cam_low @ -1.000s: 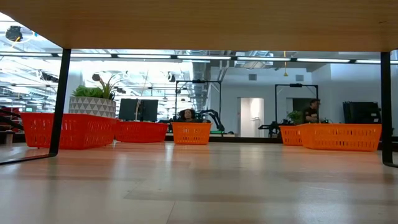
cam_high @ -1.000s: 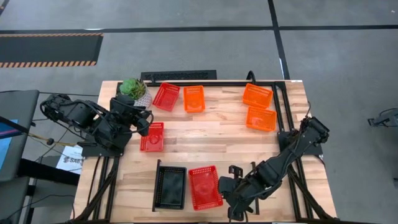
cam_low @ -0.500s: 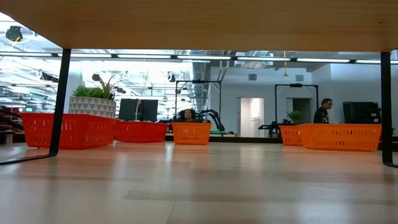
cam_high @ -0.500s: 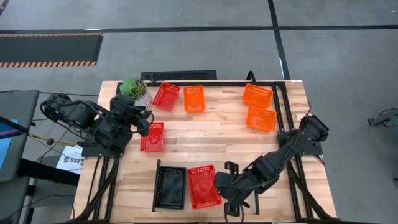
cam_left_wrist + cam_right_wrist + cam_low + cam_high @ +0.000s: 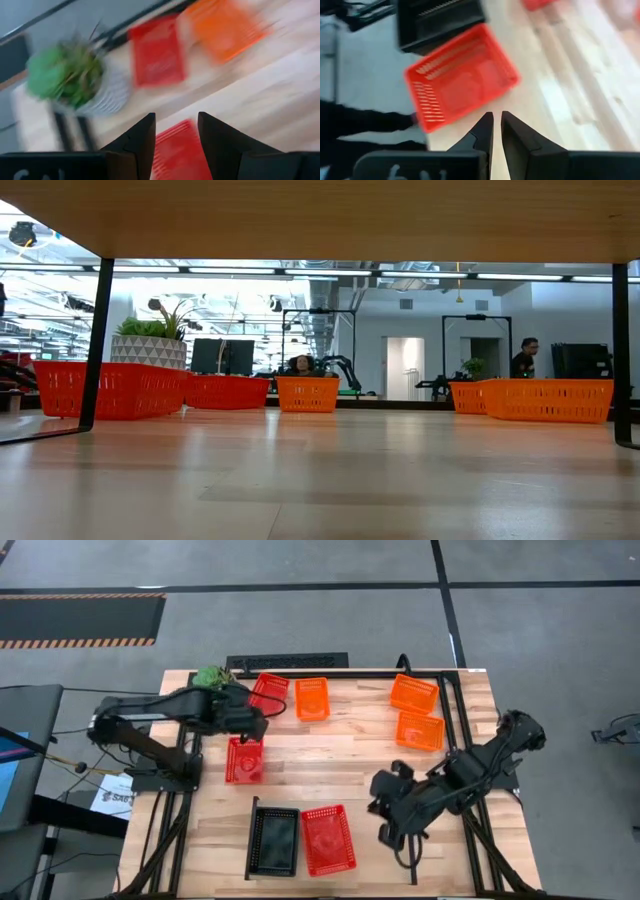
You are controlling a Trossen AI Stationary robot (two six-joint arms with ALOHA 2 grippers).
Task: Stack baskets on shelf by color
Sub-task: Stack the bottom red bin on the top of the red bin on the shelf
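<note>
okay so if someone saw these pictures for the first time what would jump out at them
Probably the bright baskets scattered over the wooden table: three orange ones along the far side, such as the pair at the far right, red ones at the left, and a red basket beside a black basket at the near edge. Next, the two dark arms: the left gripper above the left red basket, the right gripper near the middle, holding nothing.
</note>
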